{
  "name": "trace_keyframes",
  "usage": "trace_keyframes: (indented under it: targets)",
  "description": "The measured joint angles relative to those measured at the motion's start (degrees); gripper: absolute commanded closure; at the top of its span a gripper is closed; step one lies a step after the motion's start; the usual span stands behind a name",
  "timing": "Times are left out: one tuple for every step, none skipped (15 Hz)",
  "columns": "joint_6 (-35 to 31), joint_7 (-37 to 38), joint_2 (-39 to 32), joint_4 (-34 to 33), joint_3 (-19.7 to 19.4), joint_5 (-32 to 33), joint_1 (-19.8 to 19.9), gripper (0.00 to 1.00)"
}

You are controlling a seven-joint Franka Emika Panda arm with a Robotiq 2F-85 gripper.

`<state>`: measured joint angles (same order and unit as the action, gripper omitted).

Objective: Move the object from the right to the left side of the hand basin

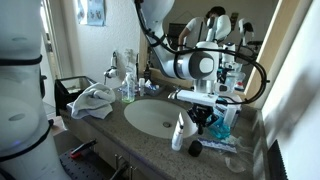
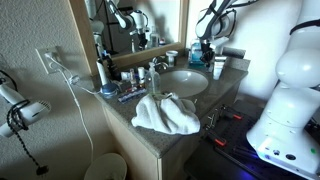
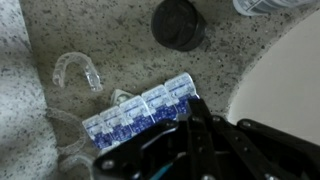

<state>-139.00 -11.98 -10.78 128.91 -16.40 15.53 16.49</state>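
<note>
1. The blue-and-white packet (image 3: 135, 118) is lying flat on the speckled countertop (image 3: 40, 40), just beside the rim of the hand basin (image 3: 285, 70).
2. In the wrist view its long axis is running diagonally, lower left to upper right, with the upper end pointing towards a black cap (image 3: 180, 22).
3. The gripper (image 3: 195, 108) is sitting clenched, its tips meeting at the packet's basin-side end. I cannot tell whether they are pinching the packet's edge.
4. Judgement: the carry will be heading across the bowl, so the grasp is depending on that end.
</note>
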Motion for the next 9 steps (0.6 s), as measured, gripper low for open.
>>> trace_keyframes:
  targets:
    - [0.0, 0.1, 0.04, 0.0, -0.01, 0.01, 0.0, 0.62]
    - [0.0, 0.14, 0.03, 0.01, -0.01, 0.01, 0.01, 0.54]
    - [0.0, 0.2, 0.02, 0.04, -0.04, 0.08, 0.01, 0.47]
    - [0.0, 0.45, -0.03, 0.08, -0.09, 0.32, 0.02, 0.38]
    - [0.0, 1.16, -0.12, 0.13, -0.13, 0.81, 0.02, 0.32]
    - [0.0, 1.68, -0.24, 0.21, -0.15, 1.2, 0.02, 0.23]
    - [0.0, 2.43, -0.35, 0.34, -0.15, 1.72, 0.02, 0.16]
    - [0.0, 3.35, -0.46, 0.5, -0.15, 2.49, 0.0, 0.08]
    - [-0.01, 4.25, -0.58, 0.69, -0.15, 3.27, -0.02, 0.02]
